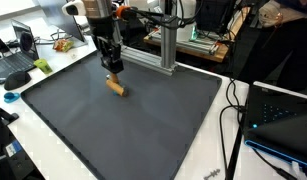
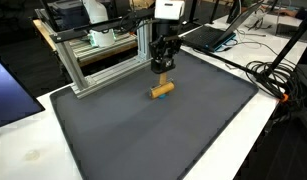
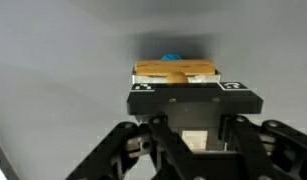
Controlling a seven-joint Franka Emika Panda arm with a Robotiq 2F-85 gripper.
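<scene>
A small wooden roller is held above the dark grey mat [image 1: 143, 120] [image 2: 163, 130], toward its far side. My gripper [image 1: 112, 68] [image 2: 163, 72] comes straight down onto it in both exterior views. In the wrist view the wooden roller [image 3: 175, 71] sits crosswise right at the gripper [image 3: 176, 86], held at the tips, with a small blue part [image 3: 171, 58] showing behind it. The jaws are drawn in on the roller's handle. The black bar carrying two printed markers hides the fingertips themselves.
An aluminium frame [image 1: 163, 45] [image 2: 93, 60] stands just behind the mat, close to the arm. Laptops [image 1: 15, 55] [image 2: 208, 35] and cables [image 1: 233, 110] [image 2: 278, 80] lie on the white table around the mat's edges. A blue-lit device [image 1: 283, 120] sits beside the mat.
</scene>
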